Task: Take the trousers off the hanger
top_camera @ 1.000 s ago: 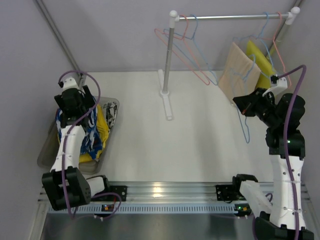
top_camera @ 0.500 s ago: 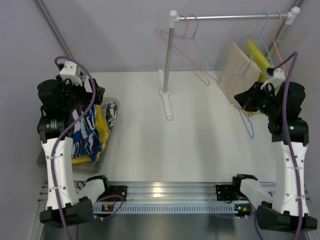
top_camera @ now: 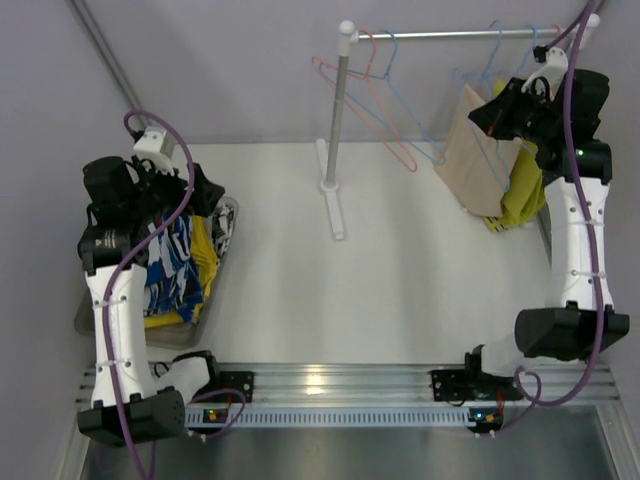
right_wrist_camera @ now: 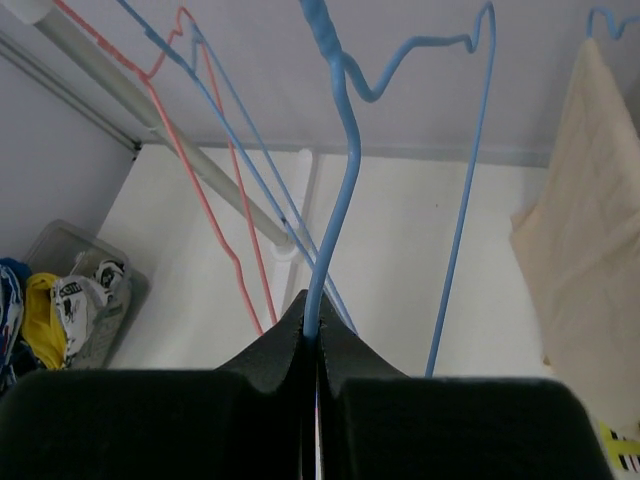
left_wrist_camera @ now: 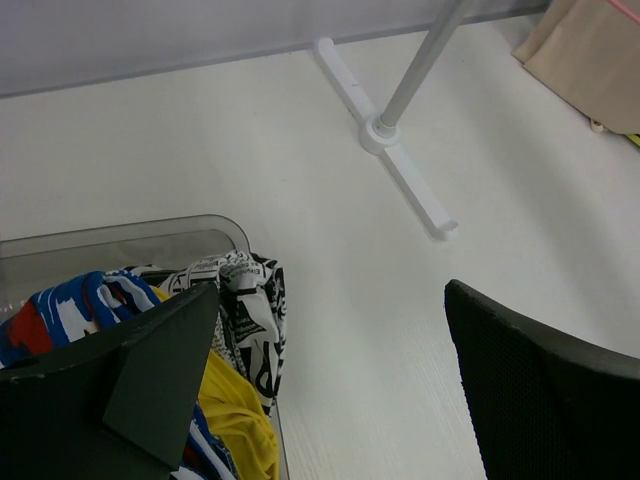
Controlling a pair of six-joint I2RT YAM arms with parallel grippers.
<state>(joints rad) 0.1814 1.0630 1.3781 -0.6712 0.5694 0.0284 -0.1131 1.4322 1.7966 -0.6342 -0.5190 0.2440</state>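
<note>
We see right gripper (right_wrist_camera: 312, 312) clamped on blue hanger (right_wrist_camera: 346, 150). Left gripper (left_wrist_camera: 332, 305) fingers apart, above bin (left_wrist_camera: 120, 232) holding 3 trousers (left_wrist_camera: 248, 312): print, yellow, blue.

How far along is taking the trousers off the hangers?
Done: the black-and-white print, plain yellow and blue patched trousers lie in the clear bin. In hand: the right gripper pinches a blue wire hanger; the left gripper is open. Left: probably releasing that hanger.
</note>
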